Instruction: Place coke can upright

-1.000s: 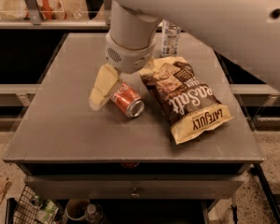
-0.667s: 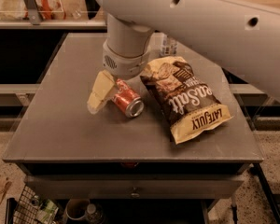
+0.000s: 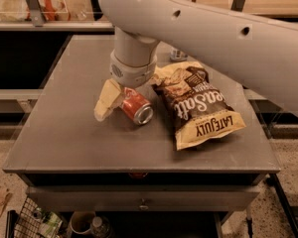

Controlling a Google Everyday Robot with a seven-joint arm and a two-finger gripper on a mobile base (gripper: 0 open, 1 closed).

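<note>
The coke can (image 3: pixel 137 108) is red with a silver end and lies on its side on the grey table (image 3: pixel 64 133), open end toward the front right. My gripper (image 3: pixel 122 105) hangs from the big white arm straight over the can's rear end. One cream finger (image 3: pixel 106 100) slants down to the table just left of the can. The other finger is hidden behind the can and wrist. The jaws look open and the can rests on the table.
A brown and cream chip bag (image 3: pixel 199 104) lies flat right of the can, nearly touching it. A clear water bottle (image 3: pixel 178 54) stands behind, mostly hidden by the arm. Shelves run along the back, and a wire basket (image 3: pixel 30 222) sits below the table front.
The gripper has sunk a little lower and nearer onto the can. The can has not moved, but the chip bag has turned slightly.
</note>
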